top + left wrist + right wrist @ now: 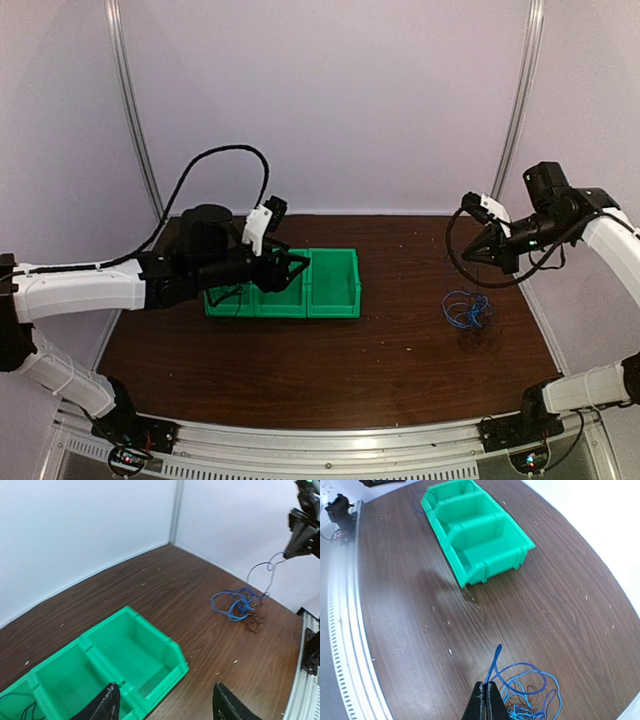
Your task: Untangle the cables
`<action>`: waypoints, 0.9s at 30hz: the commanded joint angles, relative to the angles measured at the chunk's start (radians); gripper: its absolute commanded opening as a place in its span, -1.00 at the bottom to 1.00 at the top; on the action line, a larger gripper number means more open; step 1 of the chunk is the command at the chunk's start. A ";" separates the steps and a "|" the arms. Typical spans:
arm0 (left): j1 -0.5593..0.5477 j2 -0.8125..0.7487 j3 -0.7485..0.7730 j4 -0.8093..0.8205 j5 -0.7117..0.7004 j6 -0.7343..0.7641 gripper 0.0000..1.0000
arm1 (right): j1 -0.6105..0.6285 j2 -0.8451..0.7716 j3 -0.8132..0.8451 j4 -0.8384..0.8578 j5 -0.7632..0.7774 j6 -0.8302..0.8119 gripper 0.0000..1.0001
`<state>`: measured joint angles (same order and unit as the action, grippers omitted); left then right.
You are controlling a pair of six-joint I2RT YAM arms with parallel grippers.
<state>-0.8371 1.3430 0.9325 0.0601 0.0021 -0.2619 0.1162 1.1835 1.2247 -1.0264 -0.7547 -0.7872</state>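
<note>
The tangle of thin curly cables point(467, 310), one bright blue and the black ones too tangled to count, lies at 3 o'clock on the brown wooden table point(300, 370). One strand runs steeply up to the right gripper point(485, 686), whose fingers pinch it. Toward 9 o'clock, the left gripper point(165, 687), fingers spread, hovers over one green plastic three-compartment bin point(335, 285).

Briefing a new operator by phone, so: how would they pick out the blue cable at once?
On the dark wooden table, look right of the green three-compartment bin, to the small wire tangle by the right gripper. The blue cable is its only bright blue strand, loosely looped; the rest are black wires.
</note>
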 commanded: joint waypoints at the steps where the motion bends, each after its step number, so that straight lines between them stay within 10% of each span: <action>1: -0.089 0.066 0.009 0.377 0.117 0.063 0.29 | 0.063 0.001 0.141 -0.131 -0.185 -0.039 -1.00; 11: -0.294 0.416 0.247 0.757 0.113 0.060 0.31 | 0.115 0.048 0.435 -0.163 -0.367 0.012 -1.00; 22: -0.331 0.777 0.640 0.799 -0.038 -0.049 0.34 | 0.118 0.109 0.681 -0.082 -0.464 0.116 -1.00; 27: -0.331 0.849 0.741 0.786 -0.003 -0.023 0.01 | 0.118 0.088 0.672 -0.075 -0.457 0.120 -1.00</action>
<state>-1.1721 2.1586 1.5951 0.7876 -0.0006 -0.2855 0.2295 1.2907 1.8896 -1.1236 -1.1858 -0.6949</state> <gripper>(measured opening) 0.592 0.005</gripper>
